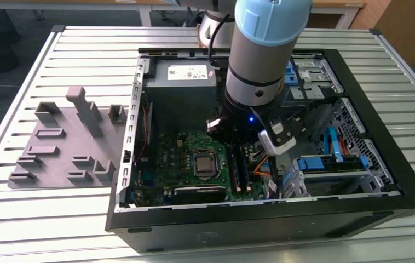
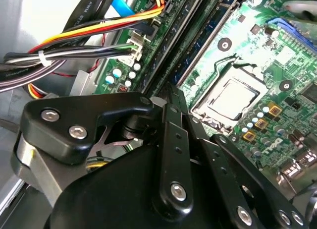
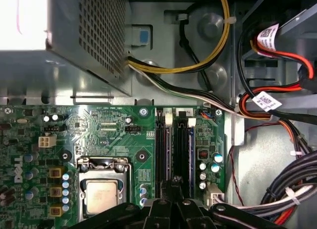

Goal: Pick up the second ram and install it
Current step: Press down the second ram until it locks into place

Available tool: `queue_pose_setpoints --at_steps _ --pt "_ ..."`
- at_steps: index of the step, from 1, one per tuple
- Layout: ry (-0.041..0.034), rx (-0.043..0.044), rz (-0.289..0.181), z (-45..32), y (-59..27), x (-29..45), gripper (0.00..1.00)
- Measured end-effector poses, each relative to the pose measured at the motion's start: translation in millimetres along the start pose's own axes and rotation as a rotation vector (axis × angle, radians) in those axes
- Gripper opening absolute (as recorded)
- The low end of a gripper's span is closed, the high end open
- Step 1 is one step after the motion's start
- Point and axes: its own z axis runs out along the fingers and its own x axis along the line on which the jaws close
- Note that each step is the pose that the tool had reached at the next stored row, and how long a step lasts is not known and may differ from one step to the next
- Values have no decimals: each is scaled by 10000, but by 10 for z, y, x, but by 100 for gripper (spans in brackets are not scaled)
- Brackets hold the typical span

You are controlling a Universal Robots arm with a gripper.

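Second ram [image 3: 189,149], a long narrow blue-green stick, stands on edge in a slot of the green motherboard [image 3: 106,122], with a darker stick [image 3: 163,149] in the slot just beside it; both run parallel between the processor socket [image 3: 101,194] and the board's edge. In the second wrist view the same stick [image 2: 205,38] shows as a bluish strip running away from the tool [image 2: 168,92]. The tool [image 3: 173,182] hangs low inside the open computer case [image 1: 382,164], its black fingers pressed together with no gap visible, their tips directly over the near end of the two slots; whether they touch the stick cannot be told. Bundled cables [image 3: 277,189] lie at the board's side. In the exterior view the arm [image 1: 266,49] reaches down into the case, which lies on the slatted worktop [image 1: 69,49], with a grey tray [image 1: 61,148] of upright blocks beside it towards the exterior view's left.
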Motion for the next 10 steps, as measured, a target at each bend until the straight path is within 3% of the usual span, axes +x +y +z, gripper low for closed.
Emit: queue_pose_setpoints --at_steps 3,5,6,10 --pt "4 6 1 13 -1 0 11" --pt "-4 -34 1 -9 2 0 11" --pt "-11 -64 1 -35 6 -1 11" --pt "-2 -41 0 -185 5 0 11"
